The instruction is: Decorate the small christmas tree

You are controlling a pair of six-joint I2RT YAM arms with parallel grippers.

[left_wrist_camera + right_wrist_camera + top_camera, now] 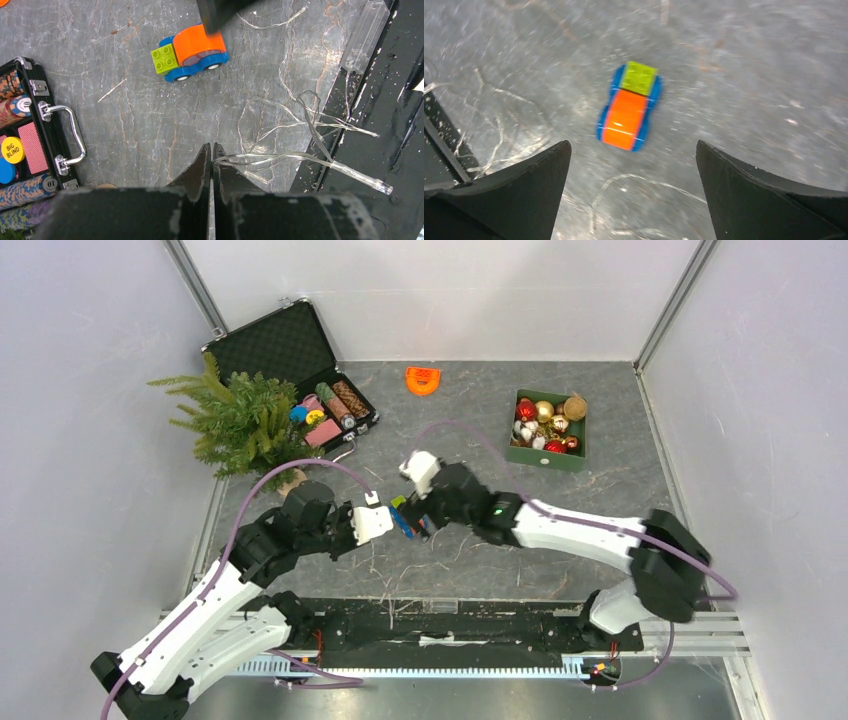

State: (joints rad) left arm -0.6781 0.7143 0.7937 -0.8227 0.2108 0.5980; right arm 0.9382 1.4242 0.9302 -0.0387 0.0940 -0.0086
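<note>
The small christmas tree stands at the far left beside the open briefcase. My left gripper is shut on a clear wire light string, which trails right over the table and the black front rail. In the top view the left gripper sits mid-table, near my right gripper, with a clear gap between their tips. The right gripper is open and empty, hovering above an orange, blue and green toy car. The car also shows in the left wrist view.
A green box of red and gold ornaments stands at the back right. An orange object lies by the back wall. The briefcase holds poker chips and cards. Loose wire loops lie near the black front rail.
</note>
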